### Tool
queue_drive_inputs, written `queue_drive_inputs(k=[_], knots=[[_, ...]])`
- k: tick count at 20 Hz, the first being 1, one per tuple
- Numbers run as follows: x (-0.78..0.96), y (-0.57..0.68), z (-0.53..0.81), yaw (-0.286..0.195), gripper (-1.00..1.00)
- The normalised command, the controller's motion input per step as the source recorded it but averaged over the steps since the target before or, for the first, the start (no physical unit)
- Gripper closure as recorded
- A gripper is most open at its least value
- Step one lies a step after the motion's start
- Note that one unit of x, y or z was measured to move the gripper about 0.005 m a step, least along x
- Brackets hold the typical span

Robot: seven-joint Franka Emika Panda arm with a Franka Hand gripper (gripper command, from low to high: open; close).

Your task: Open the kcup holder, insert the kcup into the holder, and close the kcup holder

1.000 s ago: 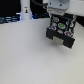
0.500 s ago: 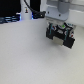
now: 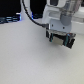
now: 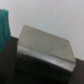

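Well, I see a pale, plain bench [image 3: 25, 60] filling most of the exterior view, with dark clutter along the far edge at the exterior view's left; the arm's gripper [image 3: 60, 41] hangs low over the bench toward the exterior view's right. My wrist view shows the kcup holder [image 4: 44, 52] as a silver-grey, dark-sided box seen corner-on, top face up; its drawer fronts are hidden; blur hides whether the fingers are parted or gripping anything.
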Motion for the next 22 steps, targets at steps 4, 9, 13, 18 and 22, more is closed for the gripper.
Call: queue_drive_inputs(k=[4,9,13,18,22], knots=[[-0.29,0.4,-0.04,0.157,-1.0],[-0.34,0.56,0.0,0.103,-1.0],[-0.39,0.65,0.01,0.071,-1.0],[-0.47,0.67,0.03,0.058,-1.0],[-0.58,0.66,0.04,0.044,-1.0]])
